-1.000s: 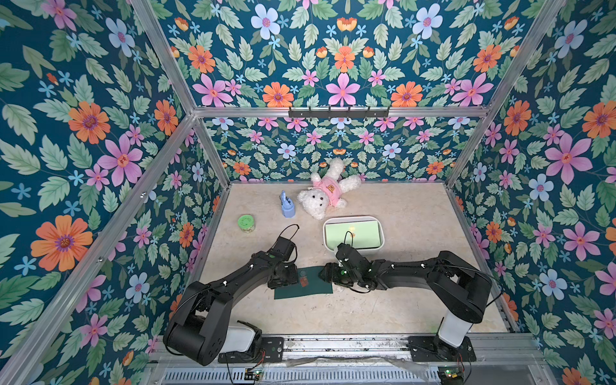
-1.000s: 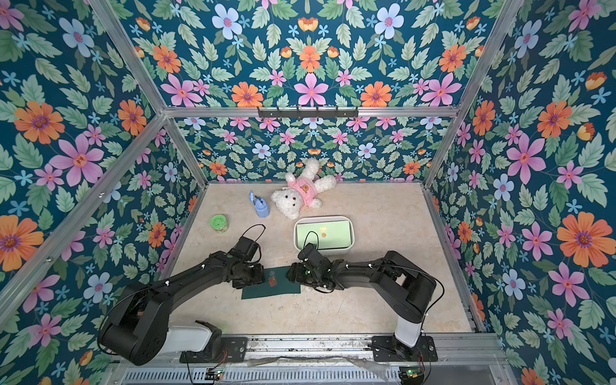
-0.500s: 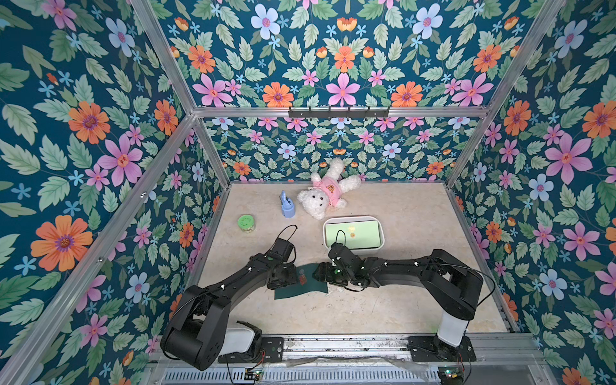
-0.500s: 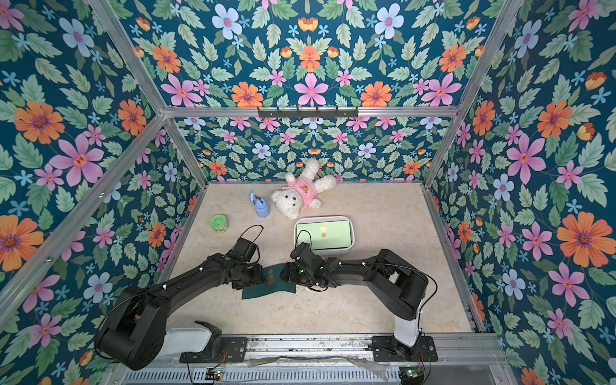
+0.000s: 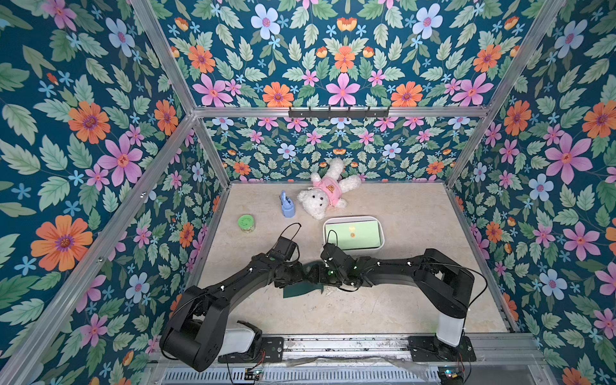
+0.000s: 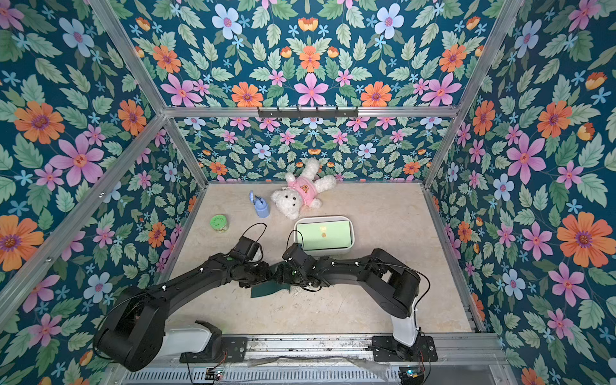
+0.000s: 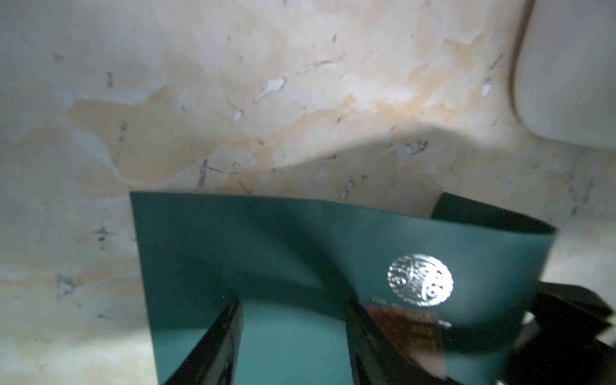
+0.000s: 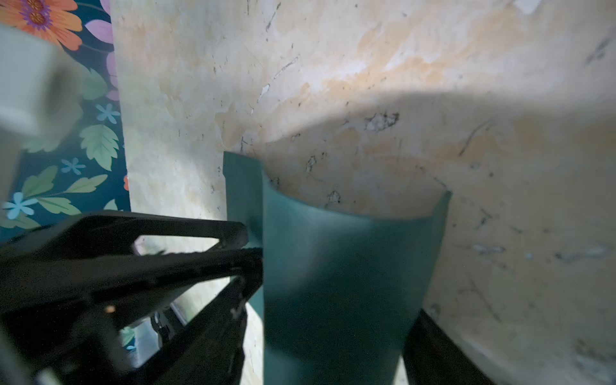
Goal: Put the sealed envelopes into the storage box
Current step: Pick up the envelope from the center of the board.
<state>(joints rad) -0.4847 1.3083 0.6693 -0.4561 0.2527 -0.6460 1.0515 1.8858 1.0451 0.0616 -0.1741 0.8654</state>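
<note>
A dark green envelope [image 5: 296, 290] [image 6: 266, 290] with a silver seal [image 7: 420, 280] lies at the table's middle front, mostly covered by both arms. My left gripper [image 5: 300, 275] [image 7: 295, 310] is open, its fingers spread over the envelope's flat part [image 7: 266, 240]. My right gripper [image 5: 318, 276] [image 8: 333, 306] is open and meets it from the right. The envelope's right end [image 8: 343, 266] bows upward between the right fingers. The white storage box [image 5: 381, 233] [image 6: 352, 233] stands just behind the right wrist, with a light green envelope [image 5: 365, 230] [image 6: 338, 231] flat inside.
A white teddy bear [image 5: 323, 196] in a pink shirt lies at the back. A small blue bottle [image 5: 286, 206] is beside it and a green-lidded jar [image 5: 246, 222] is further left. Flowered walls close in the left, back and right.
My right gripper has moved left over the dark green envelope until it nearly touches the left gripper. The envelope's right end has bowed up. The left arm has barely moved.
</note>
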